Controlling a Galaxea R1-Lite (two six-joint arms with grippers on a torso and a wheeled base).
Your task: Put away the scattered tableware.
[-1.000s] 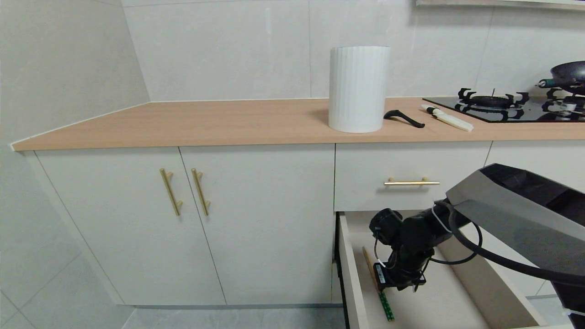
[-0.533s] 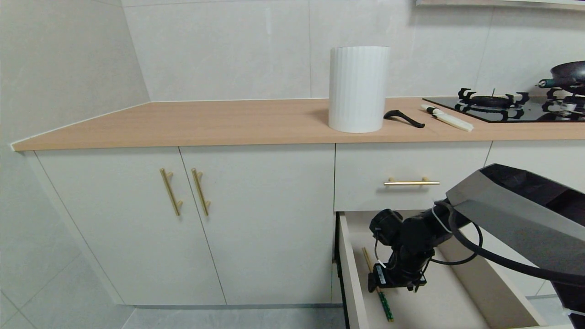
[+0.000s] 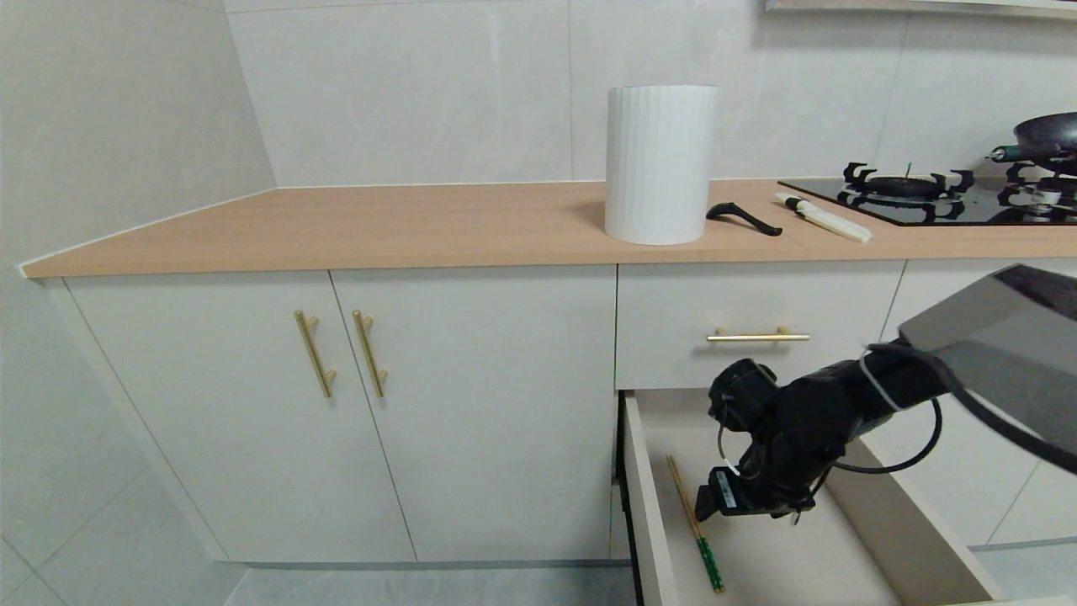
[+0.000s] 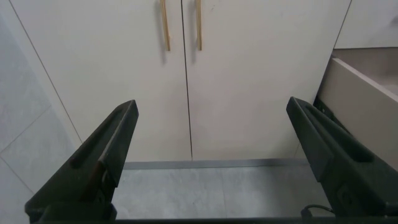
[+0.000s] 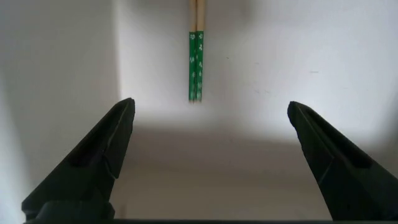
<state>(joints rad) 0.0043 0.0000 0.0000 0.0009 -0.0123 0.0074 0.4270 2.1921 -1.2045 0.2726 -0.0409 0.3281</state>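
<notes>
A pair of wooden chopsticks (image 3: pixel 695 523) with green ends lies along the left side of the open drawer (image 3: pixel 644 505), below the counter. My right gripper (image 3: pixel 715 505) hangs inside the drawer just right of them, open with nothing between its fingers. In the right wrist view the chopsticks (image 5: pixel 196 56) lie on the pale drawer floor beyond the gap of my right gripper (image 5: pixel 210 104). On the counter lie a black utensil (image 3: pixel 744 218) and a white-handled knife (image 3: pixel 824 218). My left gripper (image 4: pixel 211 104) is open, low before the cabinet doors.
A tall white ribbed canister (image 3: pixel 660 164) stands on the wooden counter (image 3: pixel 379 227). A gas hob (image 3: pixel 925 198) with a pan sits far right. A shut drawer with a gold handle (image 3: pixel 757 337) is above the open one. Cabinet doors (image 4: pixel 186 62) are shut.
My right arm has drawn to the right and slightly up, away from the chopsticks. They stay lying on the drawer floor.
</notes>
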